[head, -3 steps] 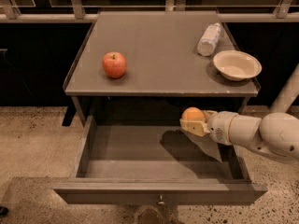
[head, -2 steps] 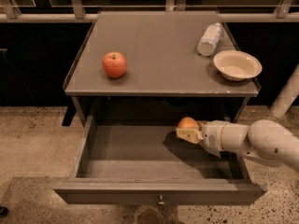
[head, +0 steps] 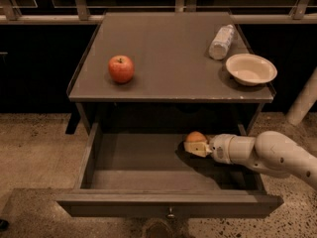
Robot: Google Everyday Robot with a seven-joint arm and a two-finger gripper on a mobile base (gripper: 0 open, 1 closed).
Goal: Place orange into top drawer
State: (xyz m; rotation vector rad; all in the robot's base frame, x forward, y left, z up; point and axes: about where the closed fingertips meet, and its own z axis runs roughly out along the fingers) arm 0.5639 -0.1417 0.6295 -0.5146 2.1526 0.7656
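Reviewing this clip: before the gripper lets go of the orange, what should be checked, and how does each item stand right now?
1. top drawer pulled open: ok.
2. orange held by the gripper: ok.
3. Orange and gripper inside the drawer's walls, right of centre: ok.
4. Orange low enough to touch the drawer floor: cannot tell.
5. Right fruit taken: the apple sits on the tabletop, not in the gripper: ok.
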